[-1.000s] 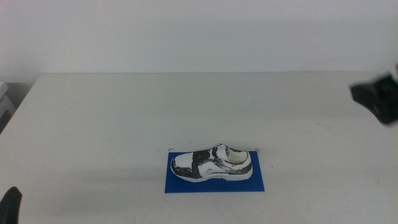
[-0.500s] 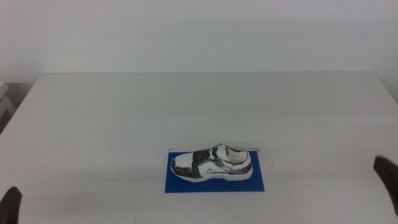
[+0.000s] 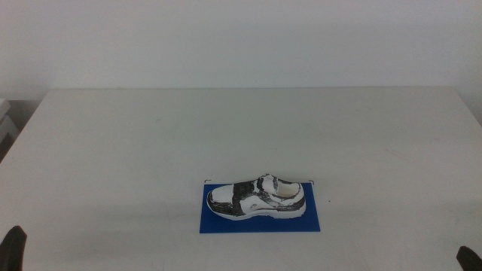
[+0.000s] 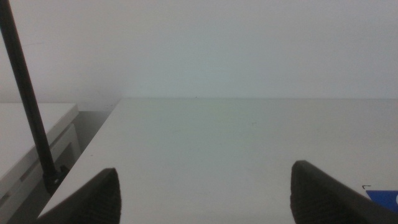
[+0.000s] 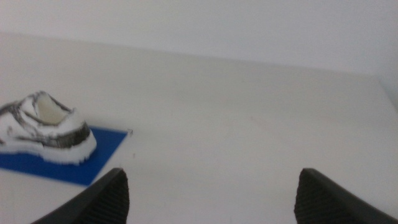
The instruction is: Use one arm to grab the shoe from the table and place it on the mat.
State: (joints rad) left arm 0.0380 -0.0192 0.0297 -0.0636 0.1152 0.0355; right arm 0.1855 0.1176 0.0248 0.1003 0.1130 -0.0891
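Note:
The white sneaker with black-grey patches (image 3: 257, 196) lies on its sole on the deep-blue mat (image 3: 260, 221), toe to the left, on the white table (image 3: 151, 135). It also shows in the right wrist view (image 5: 43, 127), on the mat (image 5: 99, 152). My right gripper (image 5: 211, 196) is open and empty, low at the table's front right corner (image 3: 468, 257). My left gripper (image 4: 205, 193) is open and empty at the front left corner (image 3: 13, 248). A sliver of the mat shows in the left wrist view (image 4: 384, 198).
Small black corner marks (image 3: 311, 181) sit by the mat's far corners. A black rod (image 4: 25, 93) and a white shelf (image 4: 31, 137) stand beyond the table's left edge.
The right arm has pulled back from the far right and dropped to the front right corner. The shoe and mat have not moved. The left gripper has stayed put.

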